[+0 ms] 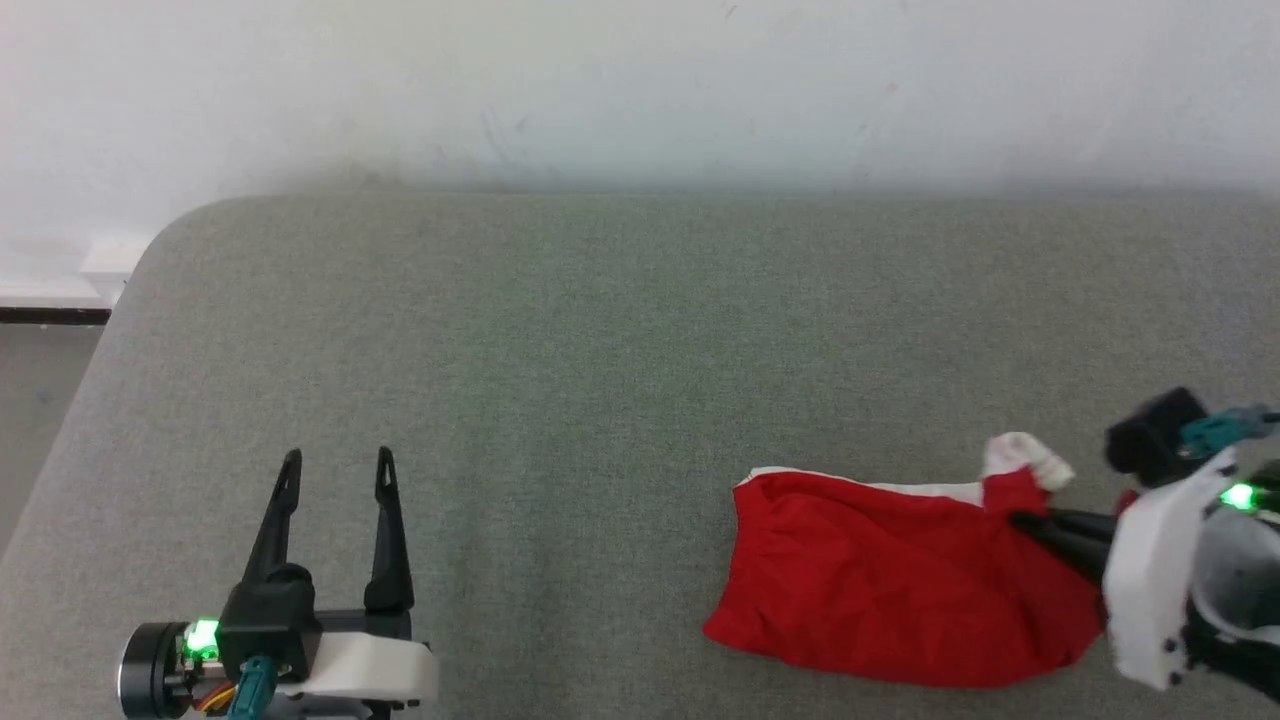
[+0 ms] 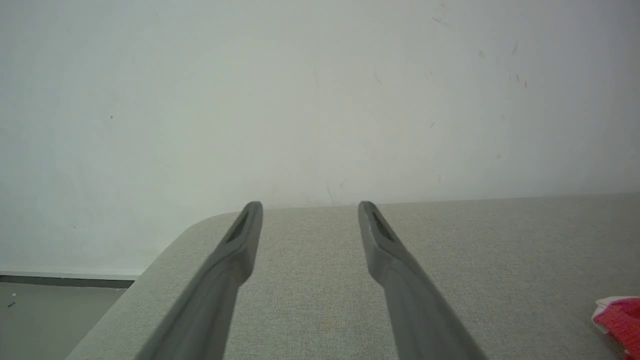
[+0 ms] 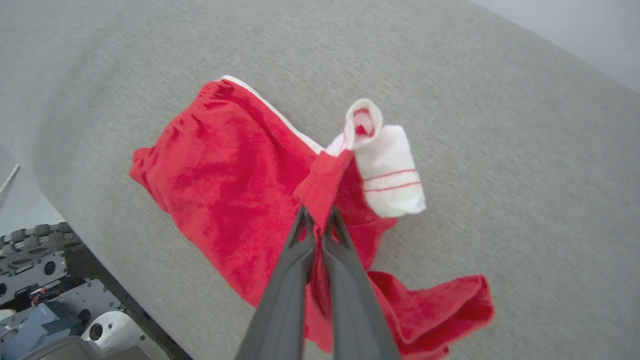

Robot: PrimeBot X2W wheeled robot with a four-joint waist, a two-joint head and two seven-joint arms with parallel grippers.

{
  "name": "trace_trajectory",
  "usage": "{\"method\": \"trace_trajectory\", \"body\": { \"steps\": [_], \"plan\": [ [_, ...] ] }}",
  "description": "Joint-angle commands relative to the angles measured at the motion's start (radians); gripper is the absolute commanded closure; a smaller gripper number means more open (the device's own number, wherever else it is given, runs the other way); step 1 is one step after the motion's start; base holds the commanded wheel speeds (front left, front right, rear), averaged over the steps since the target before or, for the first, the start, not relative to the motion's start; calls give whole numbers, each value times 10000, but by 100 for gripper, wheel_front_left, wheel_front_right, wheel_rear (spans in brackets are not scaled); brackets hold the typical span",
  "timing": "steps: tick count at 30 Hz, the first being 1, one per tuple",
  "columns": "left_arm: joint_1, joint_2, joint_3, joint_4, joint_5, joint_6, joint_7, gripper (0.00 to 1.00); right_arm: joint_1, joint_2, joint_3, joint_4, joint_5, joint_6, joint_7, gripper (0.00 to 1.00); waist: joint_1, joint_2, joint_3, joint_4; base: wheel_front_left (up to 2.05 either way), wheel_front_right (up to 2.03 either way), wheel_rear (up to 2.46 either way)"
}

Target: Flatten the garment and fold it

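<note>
- At the right of the grey worktop (image 1: 600, 350), near its front edge, lies the garment (image 1: 880, 590), crumpled, with a white band (image 3: 390, 175) turned up.
- Right end effector (image 1: 1018, 520): clenched on a red fold at the garment's right part.
- Left end effector (image 1: 335, 465): released, fingers spread, over bare worktop, well apart from the garment.
- Pale wall (image 1: 640, 90) behind the worktop.
- Head view: the right arm's housing (image 1: 1150, 560) hides the garment's right end.

**Left hand (image 2: 310, 207) spread wide over grey surface (image 2: 500, 250)**

Its two long grey fingers (image 2: 235, 255) rise well apart above the woven surface, near its rounded corner. A scuffed white wall (image 2: 300, 100) stands behind. A red garment (image 2: 620, 320) with a white edge lies at the lower right.
</note>
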Motion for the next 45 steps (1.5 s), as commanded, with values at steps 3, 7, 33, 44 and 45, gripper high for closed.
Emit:
{"method": "trace_trajectory", "body": {
  "steps": [3, 7, 33, 44, 45],
  "plan": [
    [-240, -1, -56, -2, 71, -72, -47, 0, -534, 734, 494, -798, -335, -7, 381, 100, 1, 0, 266, 89, 0, 0, 0],
    [-472, -71, -161, 0, 72, -54, -47, 0, -1503, 1640, 1338, -547, -844, -7, 554, 100, 1, 0, 573, 175, 0, 0, 0],
    [-487, -163, -142, 344, -29, -11, -47, 0, -3287, 2586, 2805, 2529, -1967, -7, -3623, 0, 1, 0, 185, -122, 0, 0, 0],
    [-456, -135, -21, 325, -72, -145, -47, 0, -1183, 4053, -2818, 2309, -5610, -7, -7549, 0, 1, 0, -411, -873, 0, 0, 0],
    [-447, -142, -22, 319, -78, -159, -47, 0, -845, 4358, -3254, 2206, -5846, -7, -7626, 0, 1, 0, -432, -897, 0, 0, 0]
  ]
}}
